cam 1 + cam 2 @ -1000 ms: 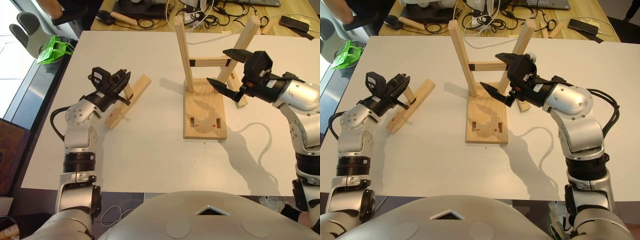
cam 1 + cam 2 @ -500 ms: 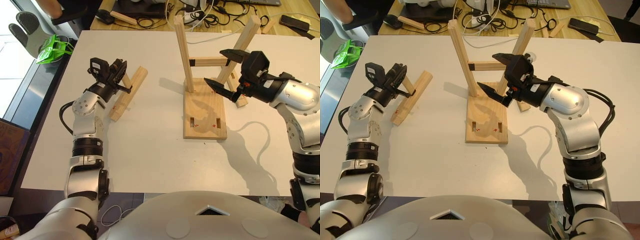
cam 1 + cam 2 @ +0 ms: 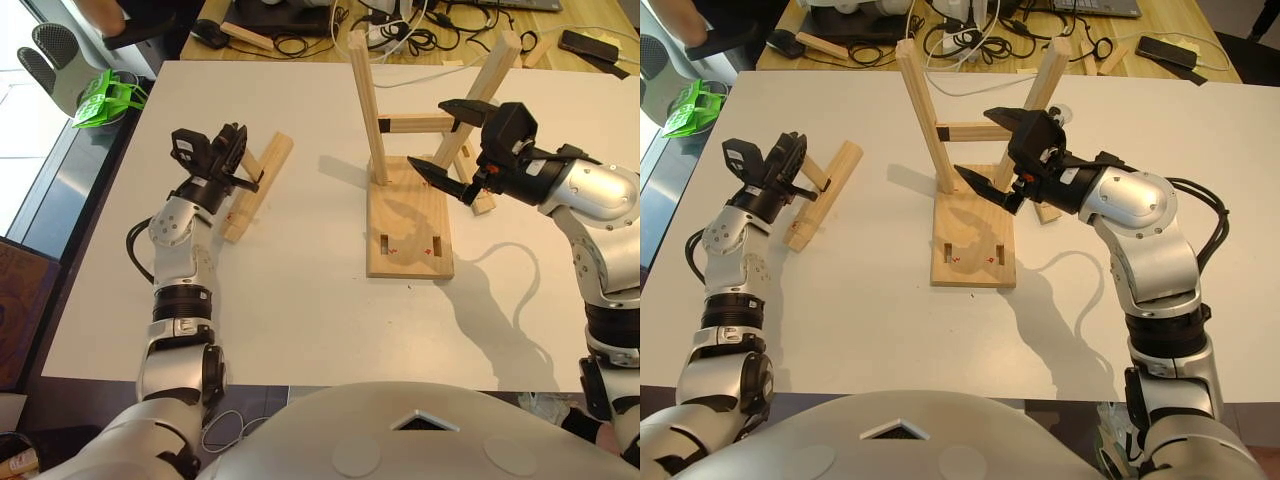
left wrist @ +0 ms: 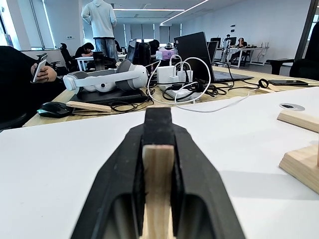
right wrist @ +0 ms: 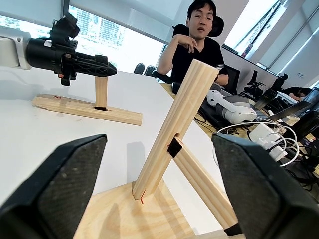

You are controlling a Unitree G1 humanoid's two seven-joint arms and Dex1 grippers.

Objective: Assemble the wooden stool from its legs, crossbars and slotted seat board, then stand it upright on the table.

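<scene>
Clenches left gripper [image 3: 248, 176] on the crossbar [image 4: 158, 199] of the loose leg [image 3: 275, 160] lying left on the table [image 3: 300, 300], likely about to let go and leave it there, apart from the board [image 3: 410, 245] mid-table, already bearing two legs. With elbow bent, wrist level. Spreads right gripper [image 3: 430, 132] wide beside the leaning leg [image 3: 495, 70], seemingly ready to steady it, with forearm reaching inward

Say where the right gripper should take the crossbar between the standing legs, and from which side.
Take the crossbar mid-span, coming from the robot's right. It is a slim, level bar with free space between the legs, and the open right gripper faces it from that side.
</scene>
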